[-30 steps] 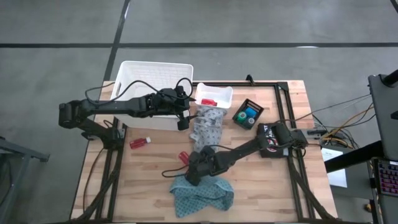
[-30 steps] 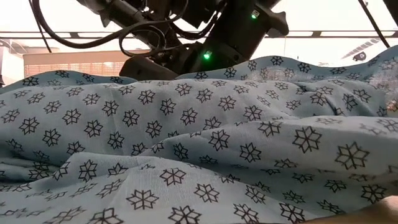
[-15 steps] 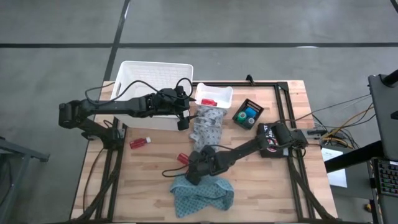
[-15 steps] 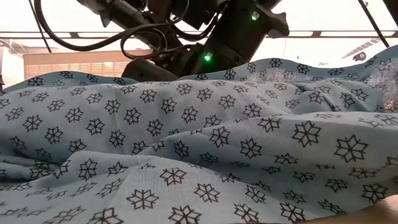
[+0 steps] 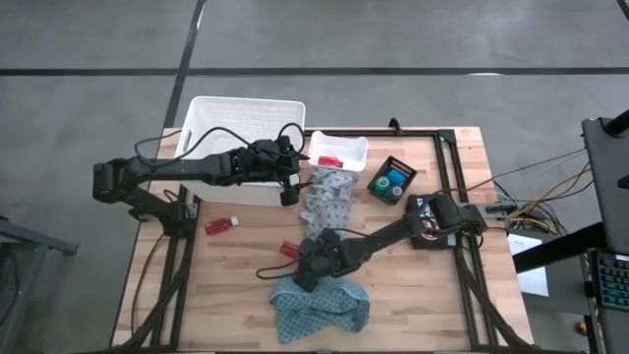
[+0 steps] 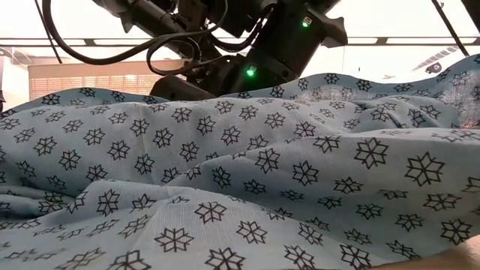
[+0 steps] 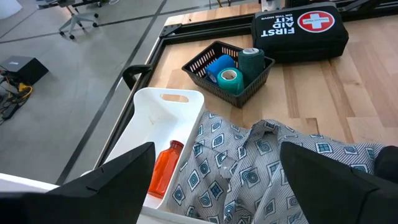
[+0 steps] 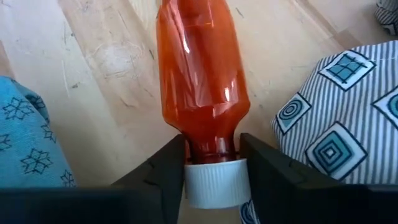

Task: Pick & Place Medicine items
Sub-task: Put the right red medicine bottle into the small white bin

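Observation:
A red bottle (image 8: 199, 74) with a white cap (image 8: 214, 183) lies on its side on the wooden table, left of the grey patterned cloth (image 5: 329, 202). My right gripper (image 5: 298, 256) is shut on it. A second red bottle (image 5: 221, 225) lies on the table farther left. A third (image 7: 166, 174) lies in the small white tray (image 7: 146, 134). My left gripper (image 7: 214, 180) hangs open above that tray and the grey cloth. A blue (image 7: 219, 64) and a green container (image 7: 231, 81) stand in a black basket (image 5: 391, 180). My right gripper pinches the bottle's neck (image 8: 211, 149), just above the white cap, between its two fingers (image 8: 165, 171). The fingers slant down from the table's right side and lie across the bottle. The bottle rests on its side on the table, cap toward the gripper.
A teal patterned cloth (image 5: 319, 305) lies bunched by the near edge and fills the low view (image 6: 240, 172). A large white basket (image 5: 246, 128) stands at the far left. The black first-aid pouch (image 7: 301, 28) lies at the right, under the right arm.
Both arms have stayed in place. In the low view the folds of the teal cloth have shifted a little.

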Controlling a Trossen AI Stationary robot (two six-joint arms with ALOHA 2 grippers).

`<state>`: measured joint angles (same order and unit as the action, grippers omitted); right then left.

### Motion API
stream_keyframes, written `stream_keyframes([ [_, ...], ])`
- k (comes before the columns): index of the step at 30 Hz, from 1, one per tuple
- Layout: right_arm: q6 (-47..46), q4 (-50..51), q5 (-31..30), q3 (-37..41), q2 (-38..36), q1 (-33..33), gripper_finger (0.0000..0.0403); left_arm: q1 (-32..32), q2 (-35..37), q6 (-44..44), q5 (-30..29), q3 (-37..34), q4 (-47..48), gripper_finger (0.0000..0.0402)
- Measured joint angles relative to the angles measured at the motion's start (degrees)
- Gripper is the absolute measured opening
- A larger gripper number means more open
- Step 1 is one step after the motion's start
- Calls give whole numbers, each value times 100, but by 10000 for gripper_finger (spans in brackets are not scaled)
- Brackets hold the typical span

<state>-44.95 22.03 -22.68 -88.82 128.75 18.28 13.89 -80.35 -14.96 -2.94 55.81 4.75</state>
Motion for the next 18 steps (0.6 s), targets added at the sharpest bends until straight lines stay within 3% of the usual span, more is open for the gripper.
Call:
stream_keyframes([
  [4, 24, -34, 2, 0, 0, 4, 118, 0, 1, 0, 0, 0, 0, 347],
  [18, 204, 9, 14, 13, -121, 12, 121, 0, 0, -1, 0, 0, 0, 347],
])
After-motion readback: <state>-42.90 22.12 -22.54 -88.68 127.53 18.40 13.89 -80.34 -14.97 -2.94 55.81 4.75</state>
